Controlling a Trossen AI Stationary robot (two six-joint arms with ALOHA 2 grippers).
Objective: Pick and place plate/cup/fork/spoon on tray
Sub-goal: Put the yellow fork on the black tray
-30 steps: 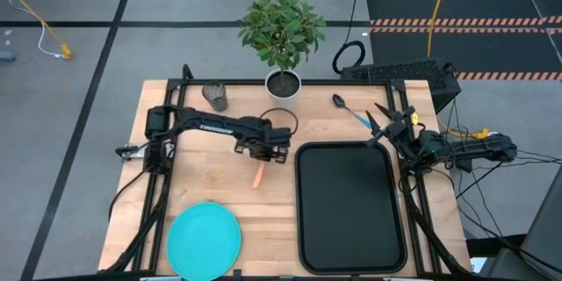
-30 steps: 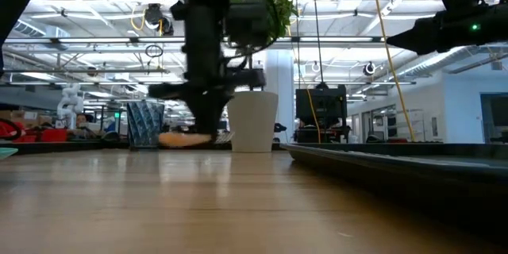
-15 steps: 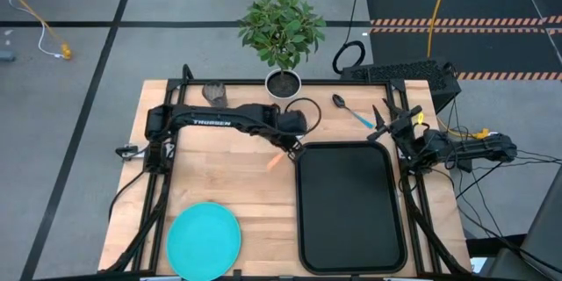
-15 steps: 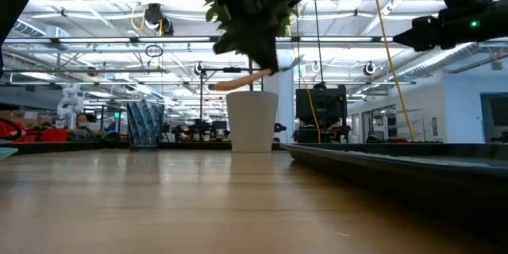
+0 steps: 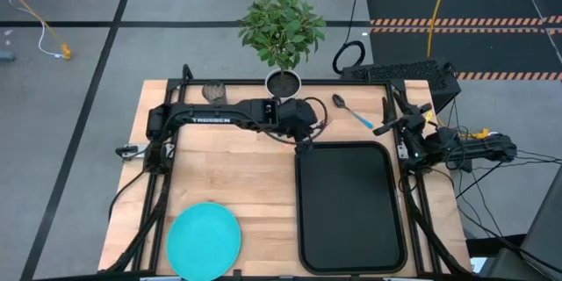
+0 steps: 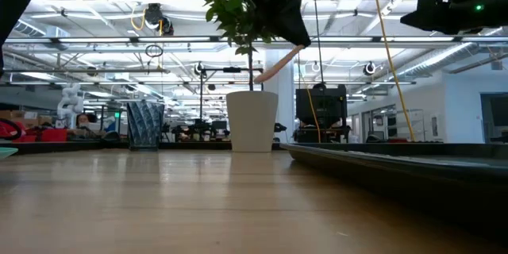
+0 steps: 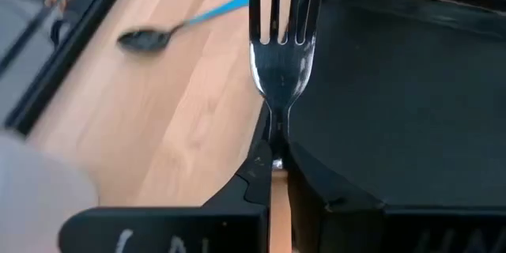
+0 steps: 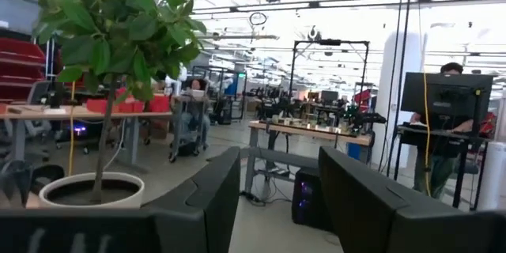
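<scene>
The left gripper point(image 5: 305, 137) pinches the fork point(image 7: 281, 43) up in the air, right over the tray's point(image 5: 349, 255) far-left corner edge. The tray has lots of bare room. The right gripper point(image 5: 384, 128) waits partly open past the tray's far-right corner. The left arm reads "TROSSEN".

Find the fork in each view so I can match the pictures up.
High view: the fork is hidden under the left gripper, at the tray's far left corner.
Low view: only its orange handle shows, slanting down from the gripper, in the air above the white pot.
Left wrist view: centre, tines pointing away, over the tray's edge.
Right wrist view: not in it.
Shared landmark: the white pot.
</scene>
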